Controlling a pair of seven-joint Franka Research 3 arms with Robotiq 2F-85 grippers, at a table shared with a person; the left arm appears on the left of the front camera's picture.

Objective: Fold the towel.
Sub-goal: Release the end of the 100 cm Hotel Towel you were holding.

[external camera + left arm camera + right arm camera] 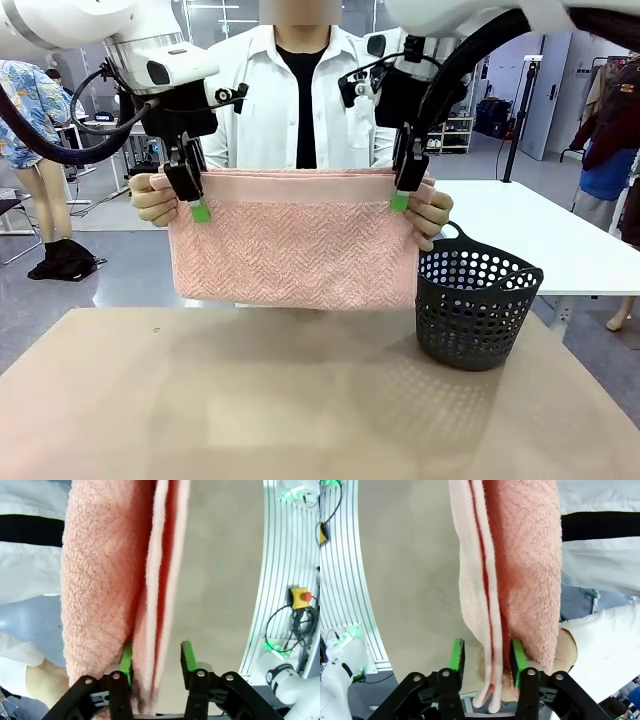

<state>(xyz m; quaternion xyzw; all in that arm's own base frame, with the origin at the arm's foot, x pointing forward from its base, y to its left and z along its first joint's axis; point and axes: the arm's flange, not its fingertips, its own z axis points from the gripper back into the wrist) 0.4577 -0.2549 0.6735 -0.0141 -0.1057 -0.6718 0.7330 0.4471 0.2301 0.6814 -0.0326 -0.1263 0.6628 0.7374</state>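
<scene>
Front view: folded towel [295,250] hangs above the bench [300,410], a person's hands [152,200] holding its top corners; my left pincer [197,208] and right pincer [400,198] stand half-open astride its top edge, not clamping it; basket [475,305] nearby.

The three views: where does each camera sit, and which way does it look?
Front view: fixed on the robot's side, facing across the table at the person holding the towel; left gripper and right gripper show.
Left wrist view: on the left wrist, looking down its own fingers along the towel to the table.
Right wrist view: on the right wrist, likewise, past its own fingers.
Shared: both wrist views show the towel between open jaws.
</scene>
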